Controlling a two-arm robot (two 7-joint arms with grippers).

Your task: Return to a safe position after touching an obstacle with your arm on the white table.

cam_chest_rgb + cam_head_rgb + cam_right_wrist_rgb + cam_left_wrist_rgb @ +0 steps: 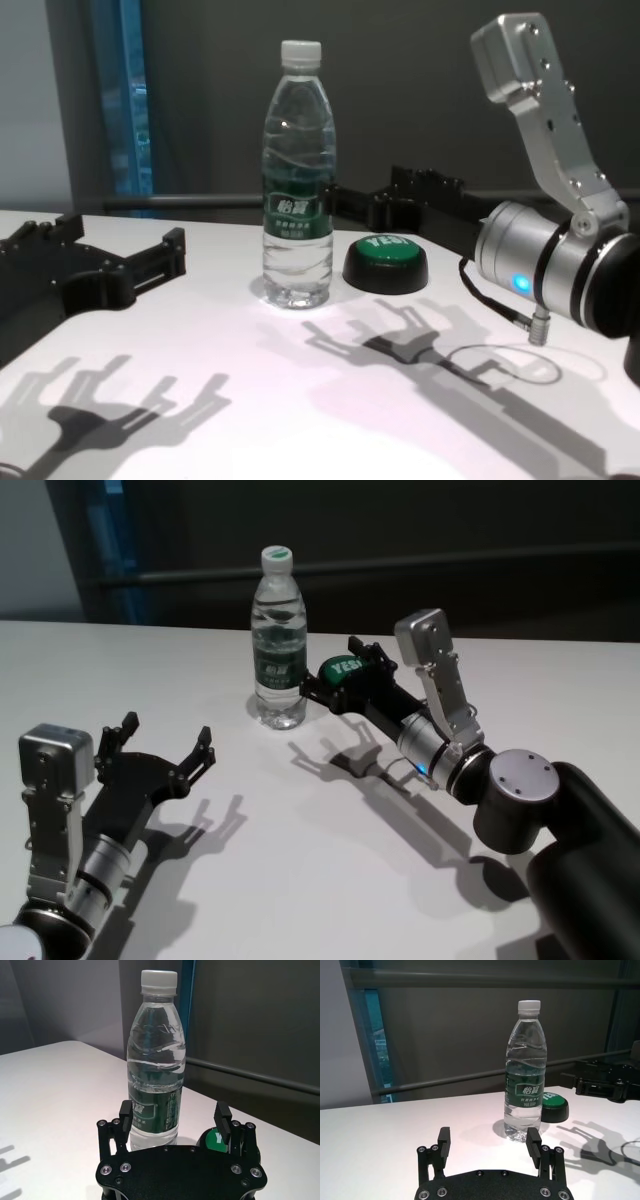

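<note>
The obstacle, a clear water bottle (278,640) with a white cap and green label, stands upright on the white table (300,880). My right gripper (328,672) is open, just right of the bottle and over a green-topped button (345,668). In the right wrist view the bottle (155,1070) stands just beyond the open fingers (125,1112); I cannot tell whether they touch. My left gripper (166,735) is open and empty at the near left, well clear of the bottle. The bottle also shows in the left wrist view (525,1075) and the chest view (298,180).
The low black button with a green top (385,262) sits right beside the bottle, on its right. A dark wall and rail (450,560) run behind the table's far edge. A cable (500,350) hangs from my right wrist above the table.
</note>
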